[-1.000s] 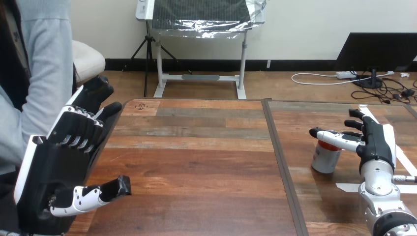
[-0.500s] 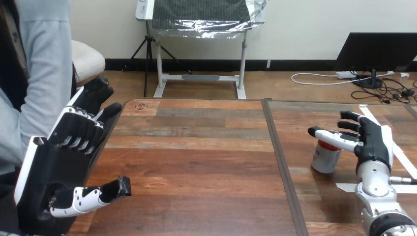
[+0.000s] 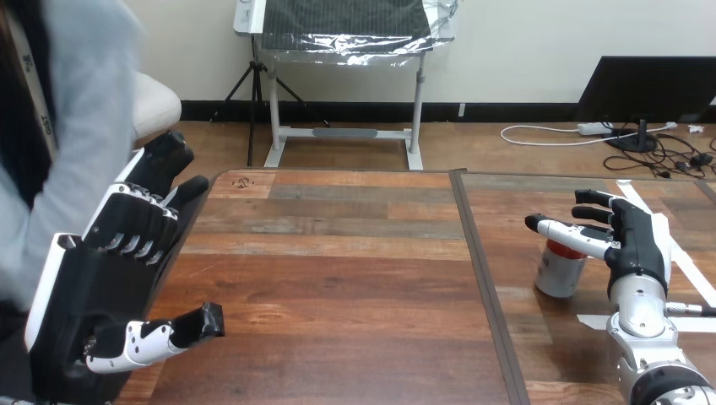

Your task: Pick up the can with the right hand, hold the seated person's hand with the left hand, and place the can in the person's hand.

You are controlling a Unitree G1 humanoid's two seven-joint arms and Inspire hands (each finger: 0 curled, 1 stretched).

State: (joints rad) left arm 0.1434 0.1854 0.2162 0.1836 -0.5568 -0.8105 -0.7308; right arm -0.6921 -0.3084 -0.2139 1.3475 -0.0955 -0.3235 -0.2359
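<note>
A silver can (image 3: 559, 270) with a red top stands upright on the right half of the table. My right hand (image 3: 629, 239) is just right of it, open, its thumb stretched over the can's top and its fingers spread behind the can, not closed round it. My left hand (image 3: 105, 278) is raised at the table's left edge, open, fingers straight and pointing away, thumb sticking out to the right, holding nothing. The person's grey sleeve (image 3: 72, 160) hangs beside and behind my left hand; I cannot see the person's hand.
The wooden table (image 3: 338, 278) has a dark seam (image 3: 485, 278) running front to back, left of the can. White tape strips (image 3: 688, 274) lie on the table near my right hand.
My right hand has edged left and further from me, closer round the can. The person's sleeve has shifted at the left. My left hand has stayed still.
</note>
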